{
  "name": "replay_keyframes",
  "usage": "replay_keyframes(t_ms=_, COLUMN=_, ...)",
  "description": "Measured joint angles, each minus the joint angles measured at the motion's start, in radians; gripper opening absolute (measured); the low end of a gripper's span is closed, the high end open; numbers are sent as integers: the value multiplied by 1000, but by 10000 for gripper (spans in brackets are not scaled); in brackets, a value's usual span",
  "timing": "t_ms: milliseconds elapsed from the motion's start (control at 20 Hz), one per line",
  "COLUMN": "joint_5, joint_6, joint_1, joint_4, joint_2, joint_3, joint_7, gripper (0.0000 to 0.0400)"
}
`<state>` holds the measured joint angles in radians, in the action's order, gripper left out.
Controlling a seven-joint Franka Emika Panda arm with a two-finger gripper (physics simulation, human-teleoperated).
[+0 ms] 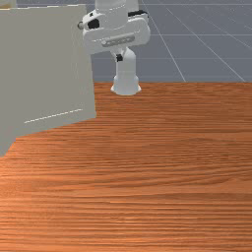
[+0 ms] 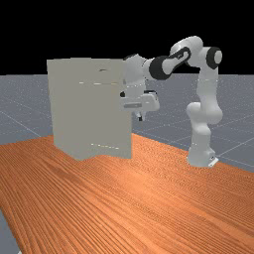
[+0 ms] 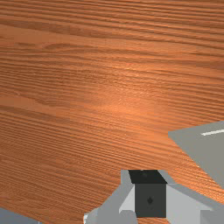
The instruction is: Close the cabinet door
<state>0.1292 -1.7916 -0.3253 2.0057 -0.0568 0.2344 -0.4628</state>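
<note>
Place: simulator stage, robot-lab type.
Sky (image 2: 127,30): flat black, far view's 12 o'clock.
Floor (image 2: 22,106): grey, thin pale grid lines, far view's 9 o'clock, front view's 1.
Table (image 2: 127,213): orange-brown wood grain, far view's 6.

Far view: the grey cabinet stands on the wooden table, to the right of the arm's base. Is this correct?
The side is wrong: the far view shows the grey cabinet to the left of the arm's base. It does stand on the wooden table.
</note>
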Motion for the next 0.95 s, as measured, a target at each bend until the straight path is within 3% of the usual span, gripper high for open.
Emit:
replay_keyframes(t_ms=300, joint_5=-14, joint_6=-3, joint_1=114, joint_4=-29, joint_2=30, joint_3=-112, joint_7=-119, gripper=0)
replay_keyframes(t_ms=550, joint_5=-12, joint_6=83, joint_1=220, joint_4=-8, joint_2=-2, joint_3=-235, joint_7=-48, gripper=0)
replay_keyframes(t_ms=700, joint_5=-31, joint_6=104, joint_1=153, joint_4=7, joint_2=-25, joint_3=-170, joint_7=106, gripper=0)
replay_keyframes(t_ms=750, joint_5=-48, joint_6=101, joint_1=123, joint_4=2, joint_2=-15, joint_3=-225, joint_7=166, gripper=0)
replay_keyframes(t_ms=900, joint_5=-48, joint_6=88, joint_1=-43, joint_4=4, joint_2=15, joint_3=-474, joint_7=181, gripper=0)
replay_keyframes(t_ms=950, joint_5=-38, joint_6=86, joint_1=-36, joint_4=9, joint_2=16, joint_3=-506, joint_7=169, gripper=0)
